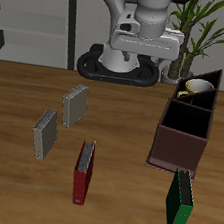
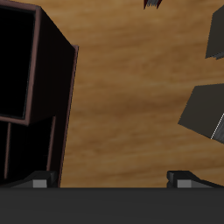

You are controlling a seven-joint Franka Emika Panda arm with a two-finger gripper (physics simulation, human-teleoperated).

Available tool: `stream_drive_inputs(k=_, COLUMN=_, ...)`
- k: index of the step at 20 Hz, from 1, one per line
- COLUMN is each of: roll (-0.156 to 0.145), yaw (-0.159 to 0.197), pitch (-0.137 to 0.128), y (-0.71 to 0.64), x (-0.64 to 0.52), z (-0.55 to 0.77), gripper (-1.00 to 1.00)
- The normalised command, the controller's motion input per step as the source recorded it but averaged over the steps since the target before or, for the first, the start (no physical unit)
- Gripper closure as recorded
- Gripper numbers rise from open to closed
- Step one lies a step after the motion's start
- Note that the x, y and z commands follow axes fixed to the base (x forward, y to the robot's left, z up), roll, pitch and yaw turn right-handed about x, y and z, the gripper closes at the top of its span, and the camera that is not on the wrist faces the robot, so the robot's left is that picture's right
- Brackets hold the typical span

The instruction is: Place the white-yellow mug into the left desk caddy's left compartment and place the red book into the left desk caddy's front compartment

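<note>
The white-yellow mug point(image 1: 196, 89) sits inside the far end section of the dark-brown desk caddy point(image 1: 180, 144), which stands lengthwise at one side of the table. The red book point(image 1: 83, 171) stands on edge on the table near the front edge, away from the caddy. My gripper point(image 1: 145, 46) hangs high over the back of the table, beside the caddy's far end, open and empty. In the wrist view its fingertips point(image 2: 39, 180) are wide apart around the gripper point(image 2: 112, 179), with the caddy point(image 2: 39, 79) to one side. The mug is out of the wrist view; the red book just shows at its top edge.
A green book point(image 1: 178, 204) stands near the front edge just before the caddy. Two grey books point(image 1: 74, 106) point(image 1: 44, 133) stand farther back than the red book; they also show in the wrist view point(image 2: 206, 114). A potted plant point(image 1: 202, 26) is behind the caddy.
</note>
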Motion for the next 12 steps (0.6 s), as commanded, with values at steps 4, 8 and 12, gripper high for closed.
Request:
stream_drive_inputs(k=4, roll=0.145, yaw=0.047, pitch=0.050, y=-0.15, x=0.46, z=0.20, gripper=-1.00)
stream_drive_inputs(k=8, roll=-0.057, yaw=-0.001, pitch=-0.005, y=-0.46, x=0.51, z=0.32, gripper=-1.00)
stream_drive_inputs(k=12, roll=-0.031, yaw=0.010, pitch=0.007, y=-0.24, x=0.33, z=0.13, gripper=-1.00)
